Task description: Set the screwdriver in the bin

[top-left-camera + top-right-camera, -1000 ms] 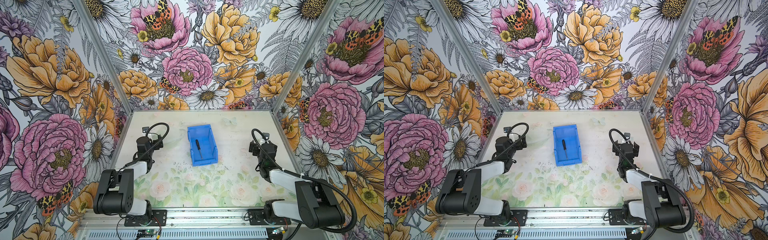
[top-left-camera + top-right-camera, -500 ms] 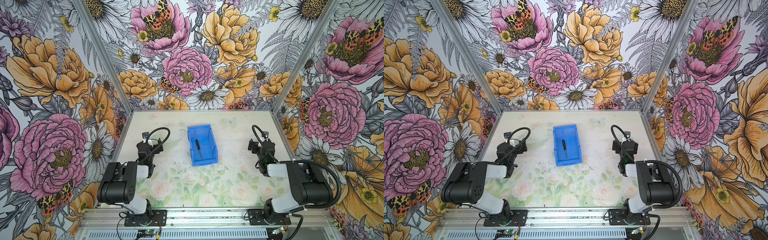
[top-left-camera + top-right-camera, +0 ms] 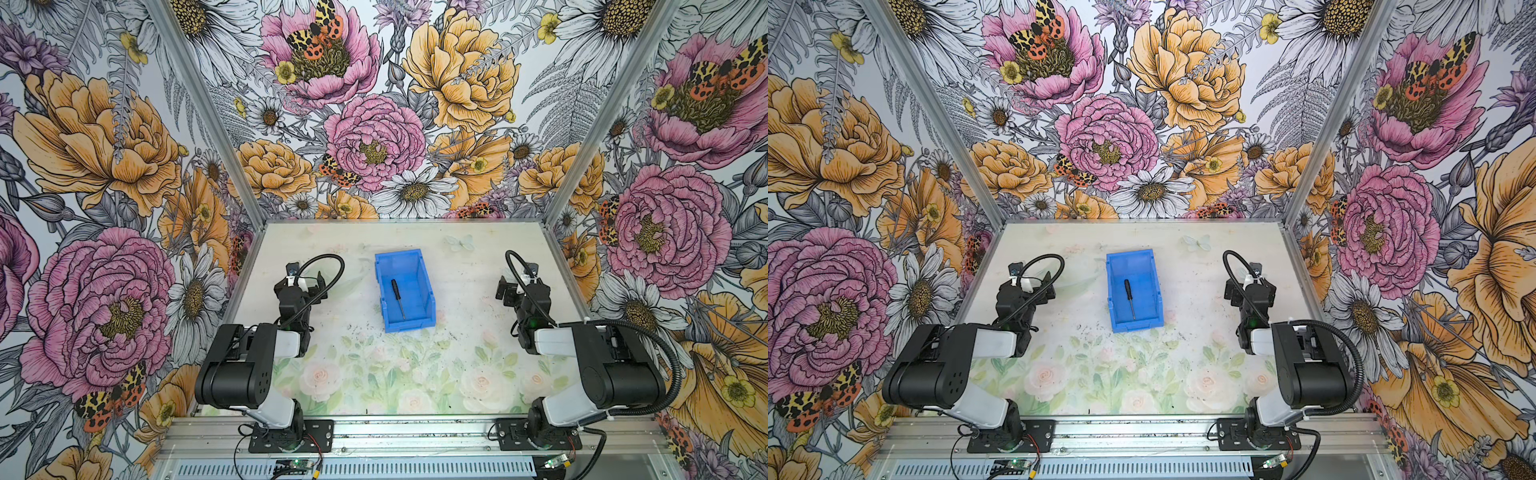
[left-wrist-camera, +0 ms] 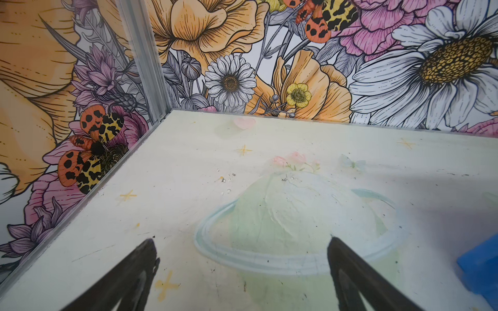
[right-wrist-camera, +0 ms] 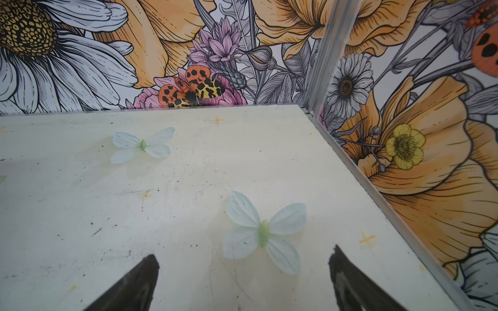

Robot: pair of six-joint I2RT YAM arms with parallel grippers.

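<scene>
Screwdriver (image 3: 397,298) is lying flat on the floor of the bin (image 3: 409,325), with nothing touching it. Its long axis runs along the bin's length, handle toward the back wall and tip toward the low front lip, closer to the bin's left wall. Left gripper (image 4: 241,241) has its jaws spread wide and empty over bare table; right gripper (image 5: 244,253) is the same. Both are well apart from the bin, which sits between them. The left one looks slightly nearer, and its wrist view catches a bin corner. I read the task as done. If I needed a re-pick, I'd go left arm, jaws across the shaft.
</scene>
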